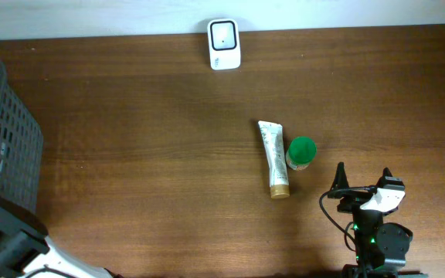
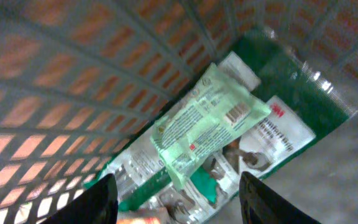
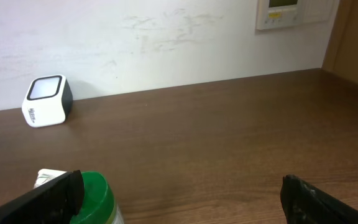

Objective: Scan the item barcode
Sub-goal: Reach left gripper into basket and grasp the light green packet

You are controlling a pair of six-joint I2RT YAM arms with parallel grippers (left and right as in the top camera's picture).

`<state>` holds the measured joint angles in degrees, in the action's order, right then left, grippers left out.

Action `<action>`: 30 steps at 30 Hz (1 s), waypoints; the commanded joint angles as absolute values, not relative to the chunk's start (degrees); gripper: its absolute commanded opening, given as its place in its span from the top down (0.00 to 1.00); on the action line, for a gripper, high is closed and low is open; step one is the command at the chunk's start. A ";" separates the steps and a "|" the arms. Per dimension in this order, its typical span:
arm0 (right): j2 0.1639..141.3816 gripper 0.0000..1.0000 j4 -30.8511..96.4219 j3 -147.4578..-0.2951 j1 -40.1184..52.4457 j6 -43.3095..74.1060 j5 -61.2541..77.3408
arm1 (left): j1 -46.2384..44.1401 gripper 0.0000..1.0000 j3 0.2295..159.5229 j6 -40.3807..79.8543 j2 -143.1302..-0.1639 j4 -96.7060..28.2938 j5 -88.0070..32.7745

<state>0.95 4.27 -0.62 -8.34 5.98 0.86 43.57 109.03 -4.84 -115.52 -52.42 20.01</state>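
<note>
Looks like the pick-up stage, with nothing yet carried to be scanned. On the wooden desk (image 1: 130,154), at its left edge, a dark mesh basket (image 1: 14,123); inside, seen from the left wrist, a green-and-white package (image 2: 291,134) flat on the bottom and, lying across it, the pale green packet (image 2: 210,124), likely the item, barcode (image 2: 236,115) facing up. Hovers over that packet with the left claw (image 2: 179,205) spread, nothing between its fingers, pointing down into the basket. Calls next, probably, for a drop onto the packet, a pinch, a lift clear of the mesh wall, then a carry to the white scanner (image 1: 224,44) at the desk's far edge, barcode turned toward its window. Sits low at the near right with the right claw (image 1: 363,181) spread wide and empty, aimed across the desk, near a green-capped bottle (image 1: 300,150) and a white tube (image 1: 272,158).
</note>
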 commanded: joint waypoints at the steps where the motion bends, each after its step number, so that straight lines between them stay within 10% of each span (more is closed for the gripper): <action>1: 0.84 0.02 4.56 -0.32 -8.64 6.00 0.16 | 43.68 0.39 107.92 -13.87 -120.31 -51.68 19.62; 18: 0.84 0.02 4.56 -0.32 -8.64 6.00 0.16 | 43.79 0.44 107.90 -16.43 -132.25 -47.94 19.31; 30: 0.84 0.02 4.56 -0.32 -8.64 6.00 0.16 | 43.40 1.00 108.12 -16.38 -131.46 -49.10 25.96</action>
